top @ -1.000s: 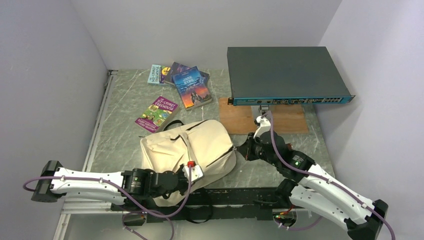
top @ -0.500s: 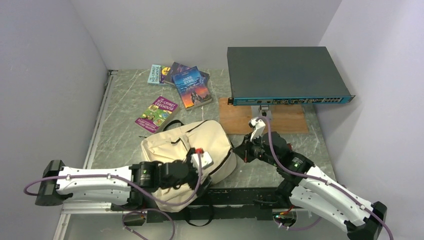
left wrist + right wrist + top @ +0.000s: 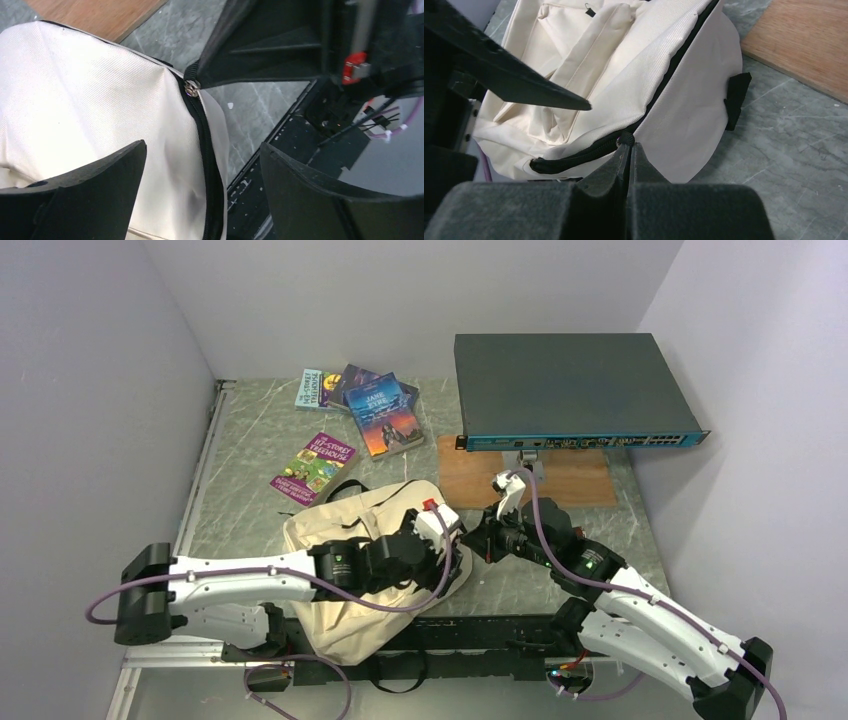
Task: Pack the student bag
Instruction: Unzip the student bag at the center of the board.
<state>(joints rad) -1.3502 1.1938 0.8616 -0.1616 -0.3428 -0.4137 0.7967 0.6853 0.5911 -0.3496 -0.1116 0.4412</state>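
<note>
Bag (image 3: 345, 520) lies flat at lower centre of the top view, near the counter (image 3: 250, 440) front edge. Main zip (image 3: 589, 152) looks closed along the part that shows.

R jaws clenched on the zip pull (image 3: 624, 142) at the bag's right end. L jaws released, spread wide, hovering over the fabric just beside that same pull, not touching as far as I can tell.

Books (image 3: 385, 415) in the upper centre, one more (image 3: 314, 468) just above the bag; none inside yet.

Risks, my read:
- Both arms crowd one spot. L's right finger (image 3: 310, 200) sits v. close to R's body, so any sideways move could knock them together.
- Pull is small and thin; if R tugs at an angle it may slip out.
- If L doesn't pin the fabric, the soft bag will prob. slide or bunch w/ the tug instead of unzipping.
- Bag is near the front edge and could be dragged off.
</note>
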